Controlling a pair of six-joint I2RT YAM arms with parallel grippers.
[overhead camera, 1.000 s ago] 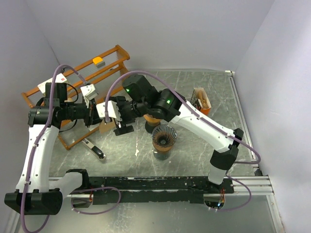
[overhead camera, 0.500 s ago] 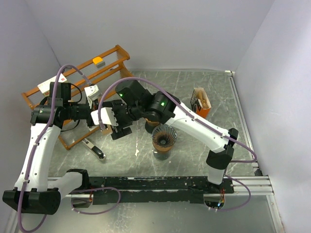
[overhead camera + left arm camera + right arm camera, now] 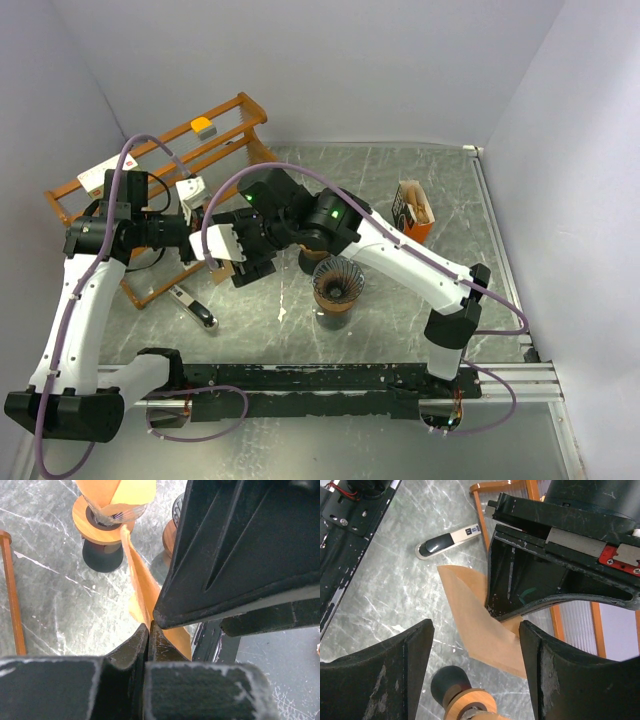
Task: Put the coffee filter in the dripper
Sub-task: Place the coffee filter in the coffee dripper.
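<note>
Left wrist view: left hand (image 3: 148, 630) is pressed together on the near edge of the coffee filter (image 3: 142, 587), a flat brown paper fan that sticks out fwd from its fingertips, held up off the worktop (image 3: 400, 180). Right wrist view: right hand (image 3: 475, 626) is spread, one finger each side of the filter's free end, w/ a gap btwn paper & finger only on the left of the view. No contact yet, as far as can be seen. The hands meet nose to nose, and the left hand's body fills the space just ahead of the right fingers.

The dripper (image 3: 337, 280), a dark ribbed cone, stands on the worktop back behind the right hand, beside its forearm & lower than both hands. No paper shows in it. A wood-collared piece (image 3: 451, 682) w/ a black knob sits just under the right hand; can't tell what it is.

Step in hand is prob. a hand-over of the filter, left to right, not the placing itself. Next move calls for the right hand to close on the free end, clear of the left fingertips & w/o crumpling. The left hand lets go only after that. The paper is folded flat, so it prob. needs opening into a cone, point down, before it seats in the ribs.
</note>
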